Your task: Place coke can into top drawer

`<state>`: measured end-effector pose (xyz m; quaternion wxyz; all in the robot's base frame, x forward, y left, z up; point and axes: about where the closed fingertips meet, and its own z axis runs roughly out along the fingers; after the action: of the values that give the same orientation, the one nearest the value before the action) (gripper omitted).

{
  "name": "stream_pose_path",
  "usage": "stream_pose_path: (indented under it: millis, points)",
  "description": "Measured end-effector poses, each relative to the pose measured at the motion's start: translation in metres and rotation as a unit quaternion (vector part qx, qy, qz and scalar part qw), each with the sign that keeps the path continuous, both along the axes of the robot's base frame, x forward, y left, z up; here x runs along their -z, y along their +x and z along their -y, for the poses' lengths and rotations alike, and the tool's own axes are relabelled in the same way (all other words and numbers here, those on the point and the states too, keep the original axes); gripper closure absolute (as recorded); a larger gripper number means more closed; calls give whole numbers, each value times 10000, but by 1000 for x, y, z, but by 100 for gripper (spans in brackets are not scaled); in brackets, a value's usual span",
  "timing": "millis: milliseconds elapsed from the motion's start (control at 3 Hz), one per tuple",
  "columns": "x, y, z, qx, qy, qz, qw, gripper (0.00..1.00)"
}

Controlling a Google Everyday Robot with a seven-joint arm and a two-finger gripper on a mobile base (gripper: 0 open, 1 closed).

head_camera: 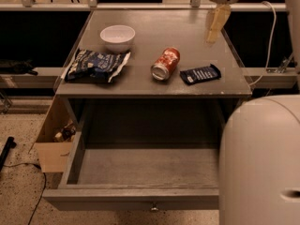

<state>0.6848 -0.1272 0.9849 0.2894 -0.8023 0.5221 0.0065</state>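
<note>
Top drawer (pixel 131 191) stands open, nothing inside. Coke can (pixel 166 63) lies on its side on the counter (pixel 187 36), between chip bag (pixel 96 65) and snack bar (pixel 200 74), so pickup and drop both remain. White bowl (pixel 117 35) behind is empty. Gripper (pixel 213 27) hangs above the far right edge, carrying nothing; it is open.

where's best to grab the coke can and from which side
Grip the coke can mid-body, from straight above. It lies on its side on the tabletop, silver end toward the top drawer, so close across its round flanks. The snack bar lies apart to its right. The gripper hangs over the table's back right.
</note>
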Motion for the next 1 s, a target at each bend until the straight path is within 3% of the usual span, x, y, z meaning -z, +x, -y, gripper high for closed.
stream_pose_path:
  millis: [333, 1000]
  points:
    - [-3, 13, -10, -204, 89, 291, 9993, 0]
    - [3, 23, -16, -168, 151, 337, 9992, 0]
